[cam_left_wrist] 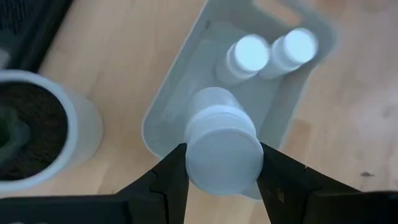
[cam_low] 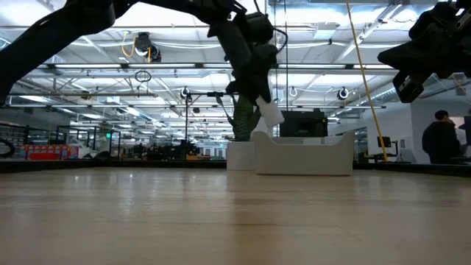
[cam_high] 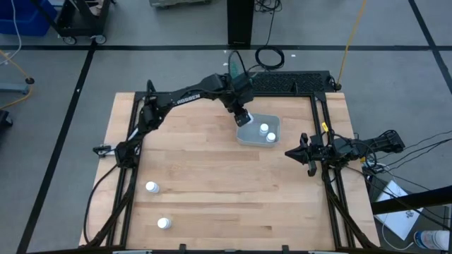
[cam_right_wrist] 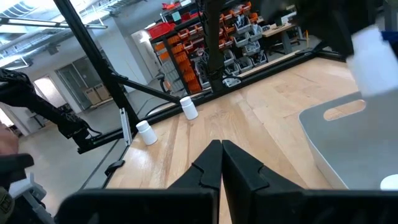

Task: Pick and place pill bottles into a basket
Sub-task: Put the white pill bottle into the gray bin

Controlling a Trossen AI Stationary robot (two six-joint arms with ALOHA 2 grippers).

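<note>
My left gripper (cam_high: pixel 244 117) is shut on a white pill bottle (cam_left_wrist: pixel 221 146) and hangs over the basket's (cam_high: pixel 248 135) left end; the bottle also shows in the low view (cam_low: pixel 270 112), above the basket (cam_low: pixel 303 157). Two bottles (cam_high: pixel 264 129) (cam_high: pixel 271 137) stand in the basket. Two more bottles (cam_high: pixel 151 187) (cam_high: pixel 164 223) stand on the table at the near left. My right gripper (cam_high: pixel 289 152) is shut and empty, to the right of the basket. My left gripper pinches the bottle's cap end (cam_left_wrist: pixel 222 163) between its two fingers (cam_left_wrist: pixel 168 177), one on each side. The fingers come from above, slanting down. The bottle is lifted clear, tilted, its bottom end pointing down toward the basket.
A white plant pot (cam_left_wrist: pixel 43 134) stands just beyond the basket's far left corner; it also shows in the low view (cam_low: pixel 240 154). A black keyboard (cam_high: pixel 289 82) lies at the table's far edge. Bare wood lies between the basket and the two near bottles.
</note>
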